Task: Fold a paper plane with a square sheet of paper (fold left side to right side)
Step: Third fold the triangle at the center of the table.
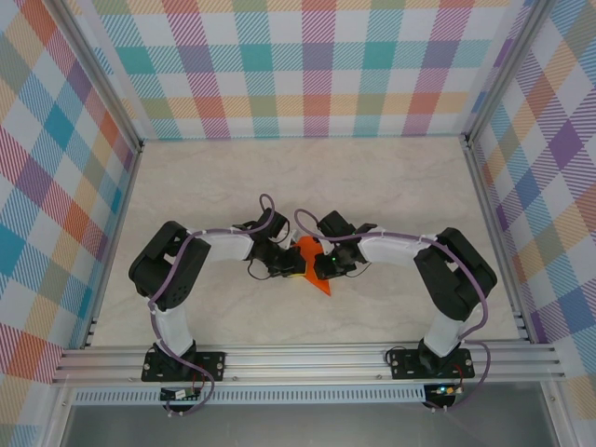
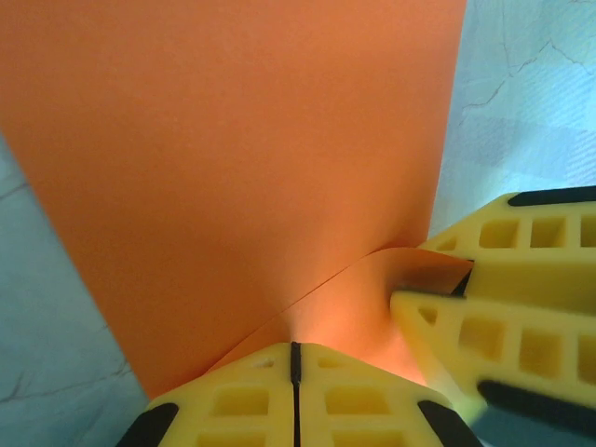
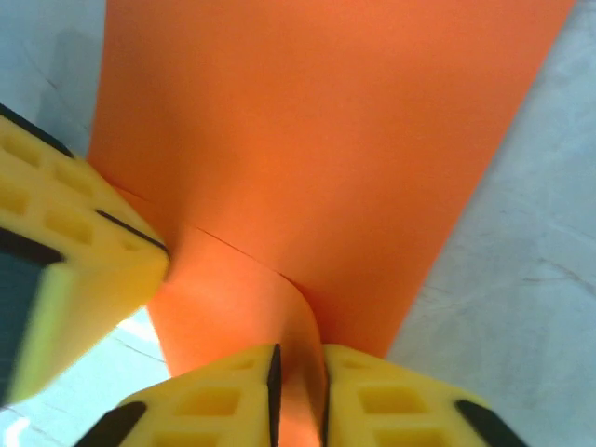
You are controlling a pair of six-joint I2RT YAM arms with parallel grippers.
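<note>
The orange paper [image 1: 319, 282] is lying in the middle of the table [image 1: 391, 186], right between the two hands. The left hand [image 2: 293, 352] is pinching the paper's edge tight and holding it up a little. The right hand [image 3: 298, 358] is hanging loose, with paper sitting between its parted fingers.

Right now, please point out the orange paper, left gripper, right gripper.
orange paper [image 2: 242, 158], left wrist view, flat face.
left gripper [image 2: 294, 356], left wrist view, seam between fingertips.
right gripper [image 3: 300, 368], right wrist view, gap between fingertips.
</note>
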